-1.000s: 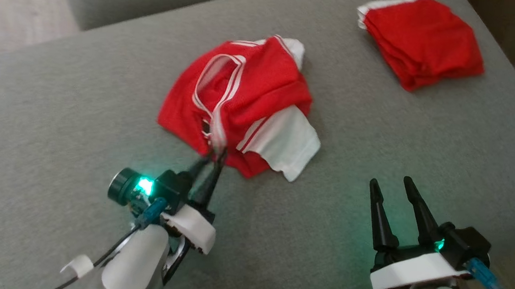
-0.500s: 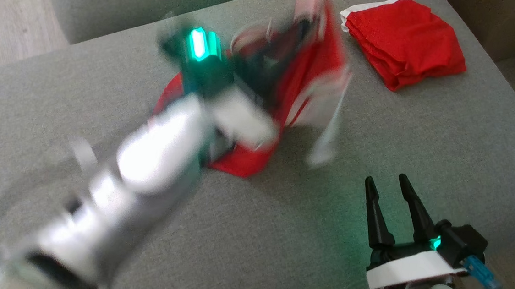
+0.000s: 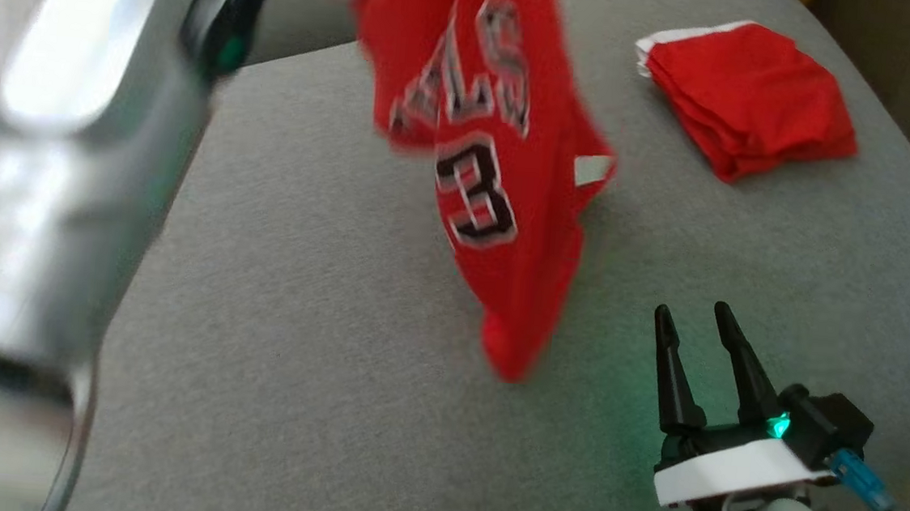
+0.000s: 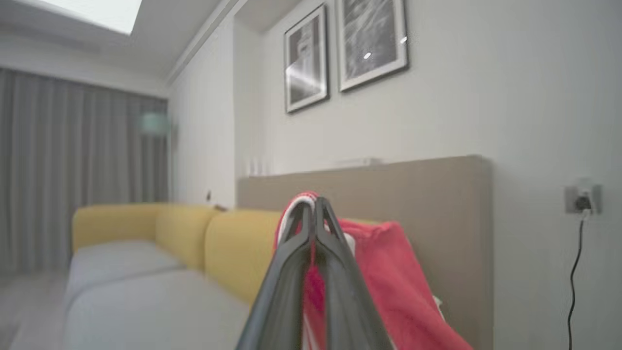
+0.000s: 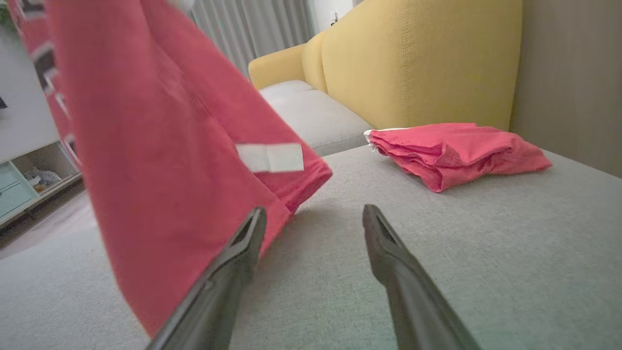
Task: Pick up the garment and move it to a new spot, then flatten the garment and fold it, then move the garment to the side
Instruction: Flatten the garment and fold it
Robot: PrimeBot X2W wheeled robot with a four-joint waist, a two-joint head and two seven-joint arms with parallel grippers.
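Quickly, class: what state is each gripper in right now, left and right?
Left gripper: shut on the red jersey, which hangs from it.
Right gripper: open, holding nothing.

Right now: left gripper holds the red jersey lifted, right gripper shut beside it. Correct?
No. The right gripper is open and empty, as the right wrist view shows. The left gripper does hold the red jersey lifted.

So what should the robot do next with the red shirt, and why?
Probably lower the shirt onto bare cushion: the left tool pinches its trim so it dangles, and the right tool is open and empty.
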